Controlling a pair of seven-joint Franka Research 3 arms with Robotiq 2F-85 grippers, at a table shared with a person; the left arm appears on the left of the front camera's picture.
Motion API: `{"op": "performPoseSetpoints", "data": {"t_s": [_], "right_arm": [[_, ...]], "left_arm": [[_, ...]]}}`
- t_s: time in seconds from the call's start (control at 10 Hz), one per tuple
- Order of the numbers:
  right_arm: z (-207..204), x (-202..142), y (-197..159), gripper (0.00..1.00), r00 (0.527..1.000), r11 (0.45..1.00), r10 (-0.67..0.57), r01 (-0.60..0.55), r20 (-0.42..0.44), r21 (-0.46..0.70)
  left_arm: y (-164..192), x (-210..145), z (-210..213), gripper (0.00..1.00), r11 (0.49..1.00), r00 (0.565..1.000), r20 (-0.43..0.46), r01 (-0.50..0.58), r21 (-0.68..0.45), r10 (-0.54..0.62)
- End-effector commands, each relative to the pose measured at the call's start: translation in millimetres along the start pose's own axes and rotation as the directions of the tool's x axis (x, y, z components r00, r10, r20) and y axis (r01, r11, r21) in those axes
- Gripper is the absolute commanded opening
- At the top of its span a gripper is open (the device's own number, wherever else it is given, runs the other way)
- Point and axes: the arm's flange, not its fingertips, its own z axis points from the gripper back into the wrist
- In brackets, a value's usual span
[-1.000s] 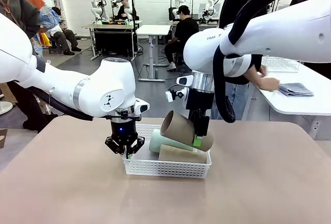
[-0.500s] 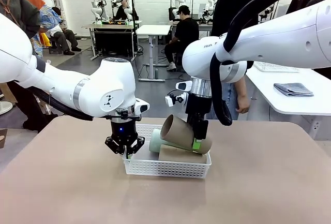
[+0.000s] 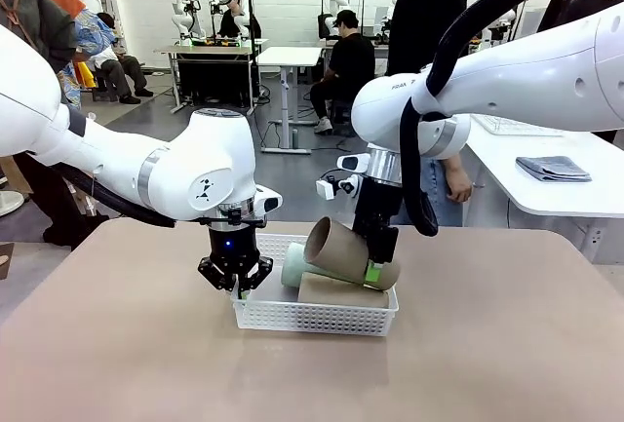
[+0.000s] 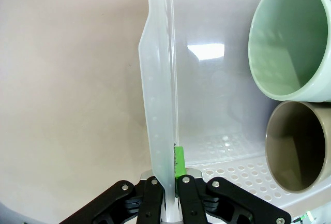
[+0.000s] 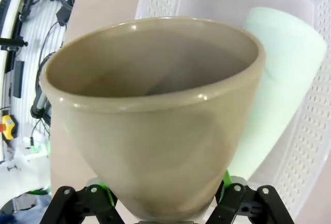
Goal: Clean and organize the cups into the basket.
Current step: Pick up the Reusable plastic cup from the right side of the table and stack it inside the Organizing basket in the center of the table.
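We see bright, even overhead light, soft shadows on the bench (image 3: pixel 117 344), glare inside the basket (image 4: pixel 207 51), and wide-angle bending.

Not much to read here, honestly. The only lettering I'm spotting is on the right arm (image 3: pixel 507 66) in the front view: small dark print sitting near its elbow joint, starting with something like "F" and too tiny to make out for sure. The left arm (image 3: pixel 200 173) is showing a little black logo mark on its round joint cover, a figure-like symbol, not letters. The basket (image 3: pixel 317 313), the cups and the table are carrying no print or labels that I can read, and the wrist views aren't giving any text either. Stuff in the background is too small and blurry to read.
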Motion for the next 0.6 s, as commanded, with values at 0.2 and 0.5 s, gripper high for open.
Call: {"op": "performPoseSetpoints", "data": {"t_s": [0.2,0.5], "right_arm": [[-2.8,-0.4,-6.4,1.0,0.997,0.999,0.029,-0.03,0.065,0.012],[-2.3,-2.2,-6.8,1.0,0.996,0.999,0.031,-0.033,0.083,0.014]], "left_arm": [[0.7,-1.3,0.5,0.0,1.0,1.0,0.0,-0.003,-0.002,0.003],[0.7,-1.3,0.5,0.0,1.0,1.0,0.0,-0.003,-0.002,0.003]]}}
